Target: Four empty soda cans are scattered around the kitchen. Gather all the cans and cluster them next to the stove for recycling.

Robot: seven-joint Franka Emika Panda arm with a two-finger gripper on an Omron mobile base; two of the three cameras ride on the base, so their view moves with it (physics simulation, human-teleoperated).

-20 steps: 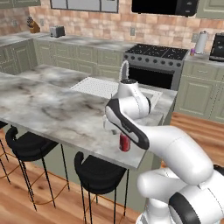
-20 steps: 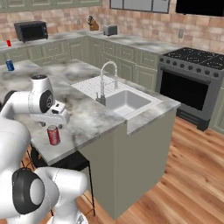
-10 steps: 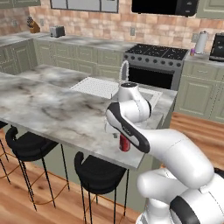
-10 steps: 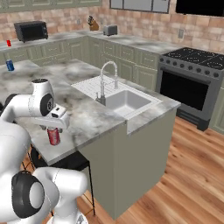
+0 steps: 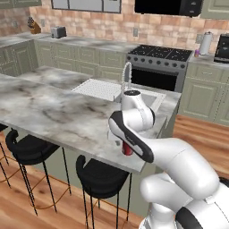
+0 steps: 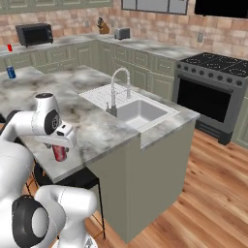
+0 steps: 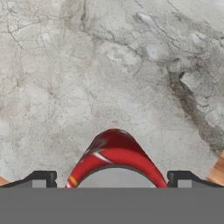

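Your pincer (image 7: 112, 181) hangs over the island counter (image 5: 53, 112), jaws spread wide, one tip on each side of a red soda can (image 7: 113, 159) with little room to spare. That can (image 6: 59, 152) stands upright near the counter's front edge, just under your wrist. A blue can (image 6: 11, 72) sits at the far end of the island, and another red can (image 6: 9, 47) far off on a back counter. The stove (image 6: 215, 92) is well apart, across the aisle.

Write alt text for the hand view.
A red soda can stands upright on a grey-veined marble counter, seen from above, between the two dark tips of the open gripper. Wood floor shows at the lower right corner.
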